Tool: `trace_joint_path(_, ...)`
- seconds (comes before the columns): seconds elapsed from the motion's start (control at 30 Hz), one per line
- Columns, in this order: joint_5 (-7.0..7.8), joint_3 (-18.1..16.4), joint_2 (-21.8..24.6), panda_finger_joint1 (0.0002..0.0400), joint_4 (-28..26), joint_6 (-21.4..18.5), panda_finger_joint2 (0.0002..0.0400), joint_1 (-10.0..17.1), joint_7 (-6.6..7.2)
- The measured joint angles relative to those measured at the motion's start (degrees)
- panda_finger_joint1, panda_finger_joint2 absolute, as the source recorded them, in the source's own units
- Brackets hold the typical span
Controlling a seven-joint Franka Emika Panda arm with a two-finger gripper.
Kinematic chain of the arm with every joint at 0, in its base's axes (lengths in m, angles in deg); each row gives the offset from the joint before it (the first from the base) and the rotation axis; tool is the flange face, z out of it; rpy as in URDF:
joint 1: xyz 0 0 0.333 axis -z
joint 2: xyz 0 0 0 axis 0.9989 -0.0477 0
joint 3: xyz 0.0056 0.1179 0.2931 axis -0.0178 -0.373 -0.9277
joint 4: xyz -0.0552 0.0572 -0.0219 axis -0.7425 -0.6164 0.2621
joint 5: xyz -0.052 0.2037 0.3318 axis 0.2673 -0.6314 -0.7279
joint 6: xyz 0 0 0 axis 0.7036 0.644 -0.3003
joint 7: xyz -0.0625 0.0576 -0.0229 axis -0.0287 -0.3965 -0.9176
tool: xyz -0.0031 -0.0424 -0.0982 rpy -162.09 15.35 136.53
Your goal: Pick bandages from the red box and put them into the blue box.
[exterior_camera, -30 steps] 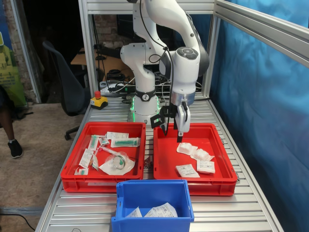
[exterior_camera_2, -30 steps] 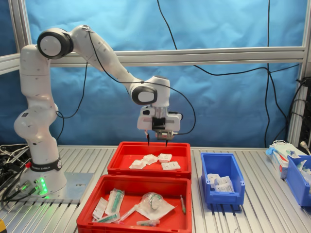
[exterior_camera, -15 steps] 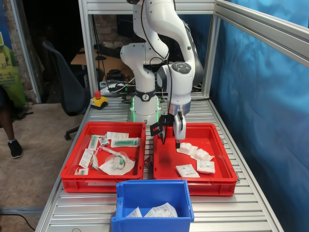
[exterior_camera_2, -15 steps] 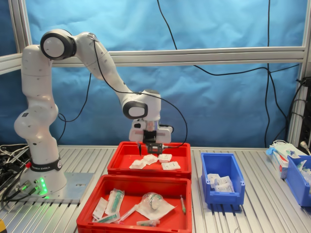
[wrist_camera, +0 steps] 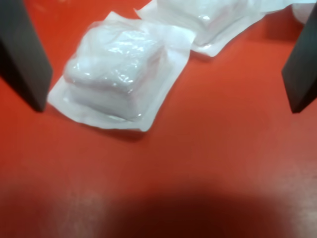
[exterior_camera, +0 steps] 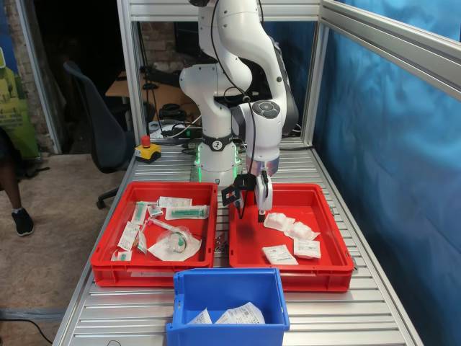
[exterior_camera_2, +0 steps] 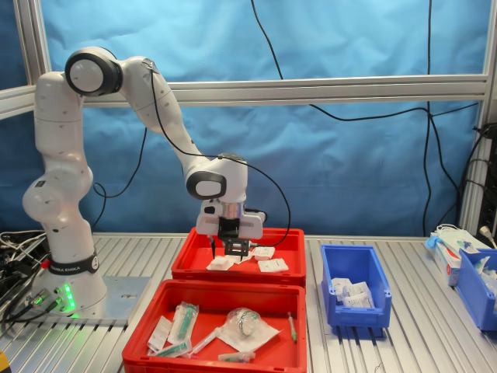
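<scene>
The red box [exterior_camera: 325,218] [exterior_camera_2: 233,276] holds several white bandages [exterior_camera: 279,254] [exterior_camera_2: 272,265]. My gripper [exterior_camera: 251,213] [exterior_camera_2: 227,253] [wrist_camera: 163,84] hangs low inside this box, open, with nothing held. In the wrist view a puffy bandage packet [wrist_camera: 116,74] lies on the red floor between the dark fingers [wrist_camera: 22,54], close to one of them. A second packet [wrist_camera: 213,20] lies just beyond it. The blue box [exterior_camera: 227,292] [exterior_camera_2: 353,311] stands beside the red box and contains a few white packets [exterior_camera: 241,314] [exterior_camera_2: 349,291].
A twin red tray [exterior_camera: 104,245] [exterior_camera_2: 147,342] with syringe packs and a clear mask stands next to the red box. A red emergency button [exterior_camera: 146,148] sits behind it. Aluminium frame posts [exterior_camera: 130,86] and a blue curtain border the table. More bins [exterior_camera_2: 475,289] stand at the second exterior view's right.
The arm has lowered the open gripper into the red box and shifted it toward the first exterior view's left, down over the puffy packet. The packets have not moved.
</scene>
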Motion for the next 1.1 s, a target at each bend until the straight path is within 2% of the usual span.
trace_joint_path(0.33,0.0,-0.14,0.0,0.04,2.12,1.93,0.04,-1.32,0.0)
trace_joint_path(1.1,-0.01,-0.58,-0.1,0.04,2.66,2.62,0.04,-5.84,0.0)
